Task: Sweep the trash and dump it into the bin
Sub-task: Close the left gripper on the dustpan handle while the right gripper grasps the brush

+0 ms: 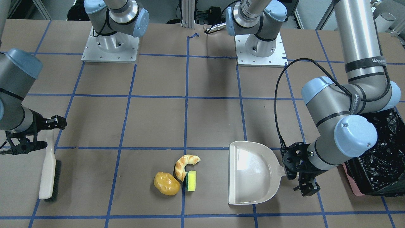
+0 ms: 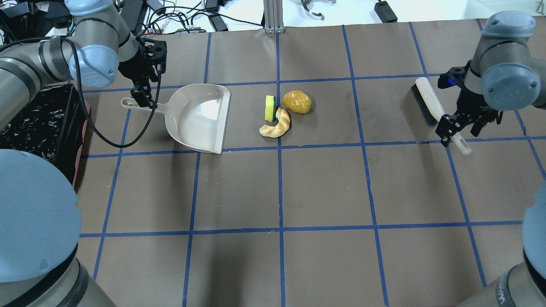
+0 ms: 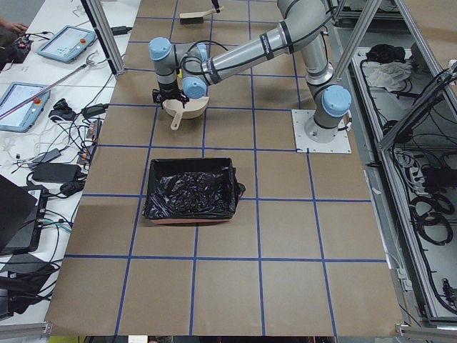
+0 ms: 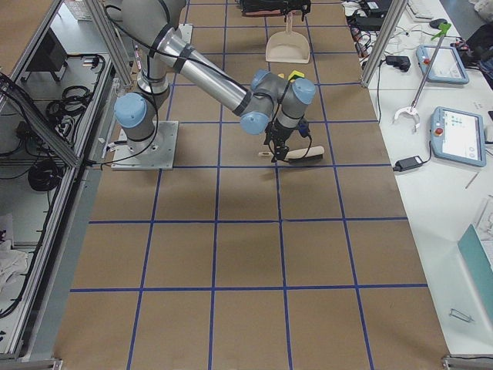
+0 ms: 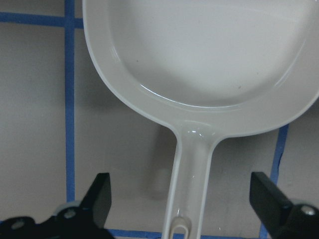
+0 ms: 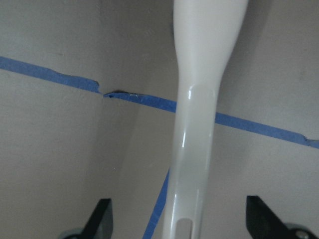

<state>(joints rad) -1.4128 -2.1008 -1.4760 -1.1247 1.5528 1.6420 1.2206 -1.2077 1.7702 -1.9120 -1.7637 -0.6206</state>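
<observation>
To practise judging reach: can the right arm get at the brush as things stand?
Probably yes. The right gripper hangs open with a finger on each side of the brush handle, and nothing else lies close by to block it.

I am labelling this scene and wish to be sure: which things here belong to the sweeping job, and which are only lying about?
For the job: potato, croissant, sponge, brush, dustpan, bin.

Lying about: tablet on the side bench, cables beyond the table edge.
</observation>
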